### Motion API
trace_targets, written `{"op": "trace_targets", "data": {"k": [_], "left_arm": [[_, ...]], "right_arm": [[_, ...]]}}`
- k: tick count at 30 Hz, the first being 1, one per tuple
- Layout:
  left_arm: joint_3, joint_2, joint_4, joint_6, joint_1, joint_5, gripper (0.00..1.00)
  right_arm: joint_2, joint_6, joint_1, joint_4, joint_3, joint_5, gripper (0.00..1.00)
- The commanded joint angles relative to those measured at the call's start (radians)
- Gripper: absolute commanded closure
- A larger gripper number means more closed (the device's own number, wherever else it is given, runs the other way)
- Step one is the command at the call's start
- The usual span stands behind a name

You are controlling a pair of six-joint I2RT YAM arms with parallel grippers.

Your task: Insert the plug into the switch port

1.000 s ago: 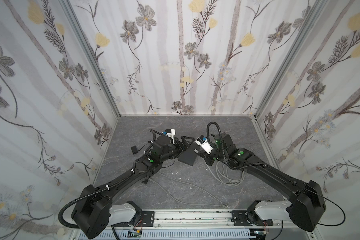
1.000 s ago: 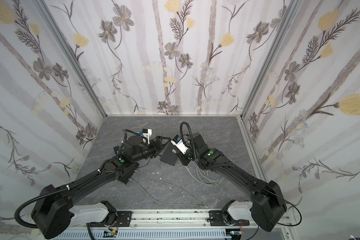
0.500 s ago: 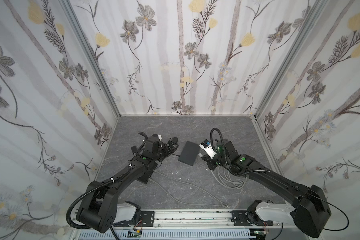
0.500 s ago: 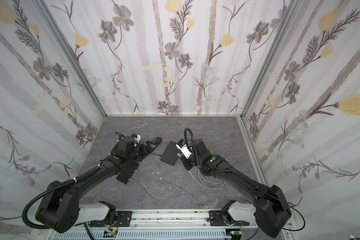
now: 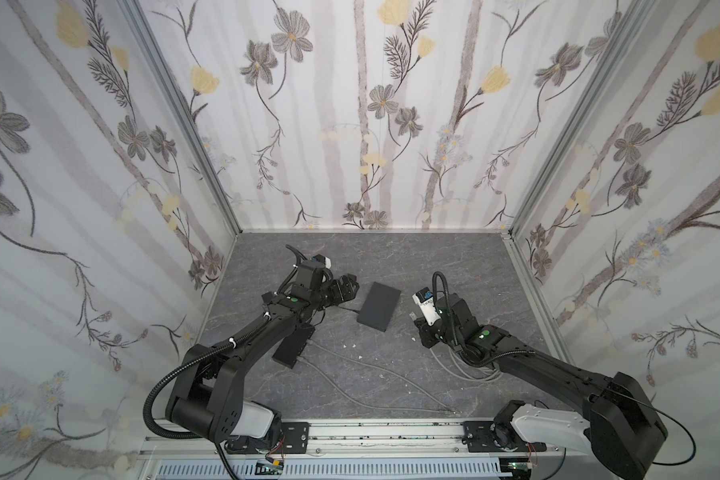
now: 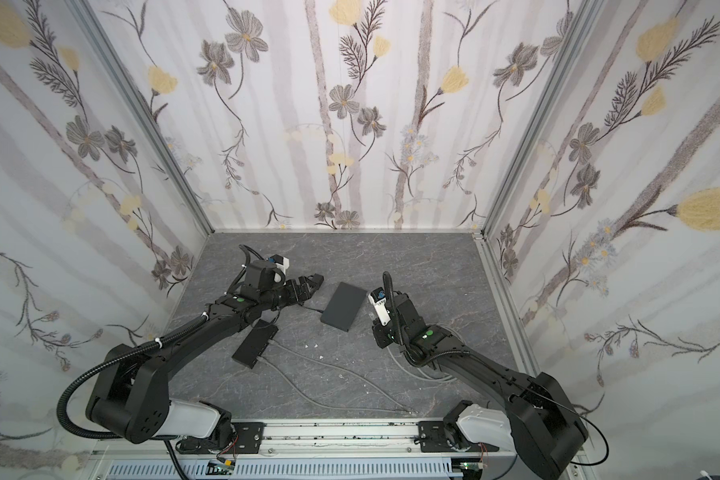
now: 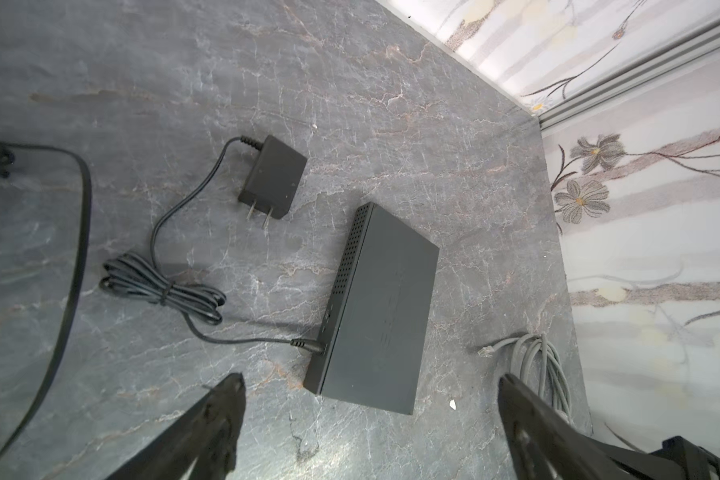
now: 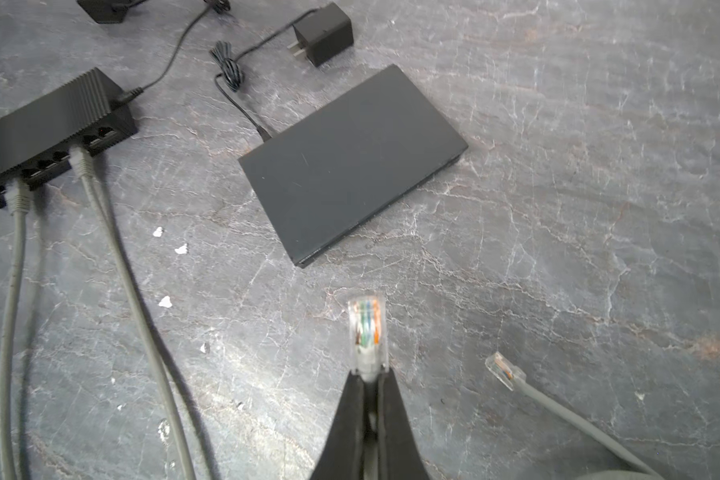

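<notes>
In a top view, your right hand [image 5: 417,326], pinched shut on the plug [image 5: 411,316], sits at 3 o'clock of the switch [image 5: 379,305], whose long axis runs 1 to 7; the left hand [image 5: 344,286], spread wide and empty, waits at 9

Left wrist view: only the switch's power-jack side shows

Right wrist view: the plug points ahead, the switch lies just beyond, ports unseen

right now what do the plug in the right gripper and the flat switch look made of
Plug: clear, glossy plastic; coloured wires show through its shell.
Flat switch: dark grey, matte casing with crisp edges and a perforated side, likely painted sheet metal, possibly plastic.
</notes>
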Motion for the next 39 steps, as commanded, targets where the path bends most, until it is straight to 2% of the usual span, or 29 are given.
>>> {"op": "trace_targets", "data": {"k": [1,5,10,14,20,27,36,39], "left_arm": [[0.070,0.054,-0.127,0.079,0.002,-0.012,0.05],[0.094,0.117,-0.109,0.070,0.002,0.041,0.05],[0.140,0.203,-0.084,0.060,0.002,0.080,0.05],[0.176,0.265,-0.068,0.048,0.002,0.091,0.05],[0.203,0.288,-0.076,0.019,0.003,0.142,0.05],[0.409,0.313,-0.276,0.121,0.006,0.148,0.03],[0.489,0.383,-0.403,0.247,0.011,0.164,0.00],[0.461,0.378,-0.370,0.248,0.011,0.179,0.00]], "right_arm": [[0.058,0.057,-0.002,0.025,0.022,-0.023,1.00],[0.116,0.091,-0.001,0.020,0.033,-0.059,1.00],[0.113,0.142,-0.003,0.015,0.009,0.006,1.00],[0.119,0.170,-0.004,0.021,-0.030,0.003,1.00],[0.101,0.208,-0.004,0.048,-0.080,0.028,1.00],[0.096,0.222,-0.010,0.053,-0.102,0.051,1.00],[0.073,0.223,-0.020,0.097,-0.143,0.018,1.00],[0.041,0.221,-0.025,0.110,-0.165,0.007,1.00]]}}
